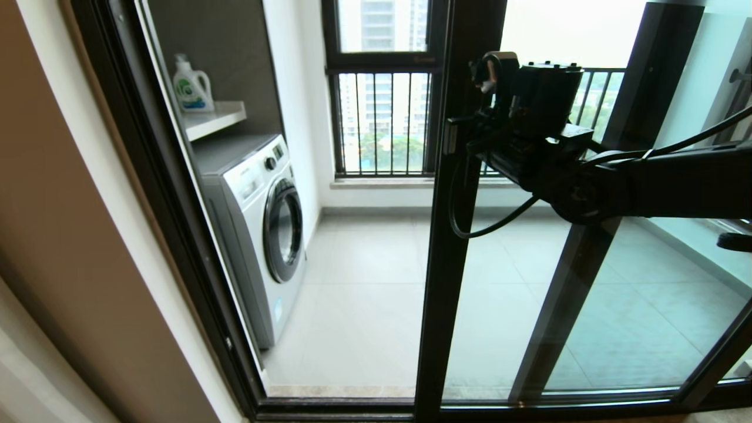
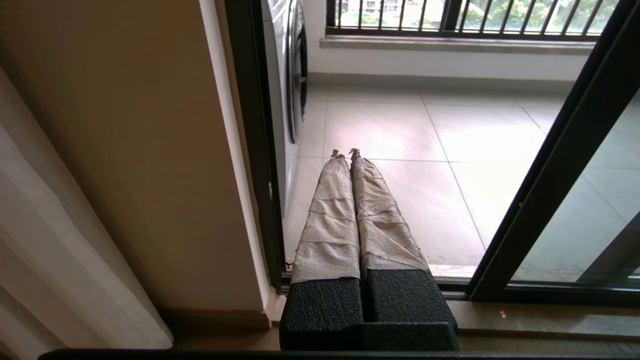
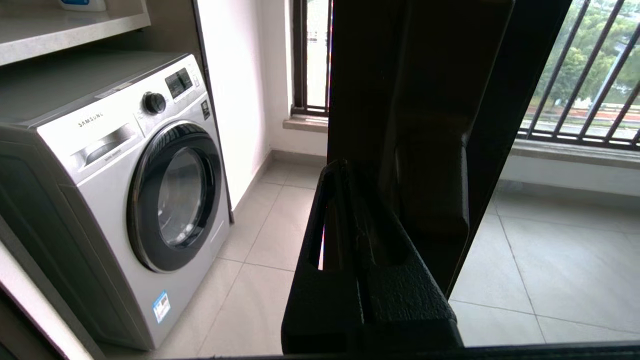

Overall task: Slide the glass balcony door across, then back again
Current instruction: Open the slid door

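Washing machine on pale tiled floor; barred window, seemingly daylit.

The doorway stands open between the washing machine and the glass balcony door; the door's frame blocks the right side.

Glass balcony door: clear smooth glass in a glossy dark metal frame, reflective along the upright. Right gripper: black fingers, matt pebbled finish at the base. Left gripper: fingers wrapped in creased beige tape, cloth-like and matt, above black rough-textured blocks. Washing machine: smooth silver-white casing, glossy dark door ring. Floor tiles: pale, smooth, faint sheen. Detergent bottle: white plastic. Curtain: off-white cloth
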Available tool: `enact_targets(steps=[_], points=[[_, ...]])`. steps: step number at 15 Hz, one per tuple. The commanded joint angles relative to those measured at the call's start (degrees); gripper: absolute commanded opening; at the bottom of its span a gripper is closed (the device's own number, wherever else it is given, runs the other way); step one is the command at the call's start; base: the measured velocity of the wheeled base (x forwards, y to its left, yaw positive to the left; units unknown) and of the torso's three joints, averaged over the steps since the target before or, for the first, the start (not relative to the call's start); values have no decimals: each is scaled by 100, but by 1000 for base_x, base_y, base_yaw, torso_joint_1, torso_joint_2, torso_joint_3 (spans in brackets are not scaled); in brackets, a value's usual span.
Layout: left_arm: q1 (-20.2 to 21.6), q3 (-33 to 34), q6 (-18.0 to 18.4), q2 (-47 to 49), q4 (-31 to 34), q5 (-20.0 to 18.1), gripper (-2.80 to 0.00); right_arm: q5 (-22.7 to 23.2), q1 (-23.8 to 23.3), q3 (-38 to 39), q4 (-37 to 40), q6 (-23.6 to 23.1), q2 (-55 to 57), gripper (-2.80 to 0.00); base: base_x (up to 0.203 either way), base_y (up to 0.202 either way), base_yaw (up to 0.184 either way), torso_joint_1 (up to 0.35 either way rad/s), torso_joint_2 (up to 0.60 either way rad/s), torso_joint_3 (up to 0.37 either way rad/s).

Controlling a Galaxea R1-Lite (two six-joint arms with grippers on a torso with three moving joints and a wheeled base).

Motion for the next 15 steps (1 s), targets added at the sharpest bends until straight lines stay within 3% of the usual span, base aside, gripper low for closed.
enact_targets(steps=[1, 5, 15], points=[[1, 0, -2, 14, -4, 2, -280, 29, -65, 491, -269, -8, -286, -280, 0, 0, 0, 0, 0, 0], [1, 0, -2, 9, -4, 2, -280, 40, -246, 1103, -553, -23, -678, -280, 0, 0, 0, 0, 0, 0], [1, 0, -2, 10, -4, 2, -280, 245, -1132, 1403, -564, -3, -983, -280, 0, 0, 0, 0, 0, 0]])
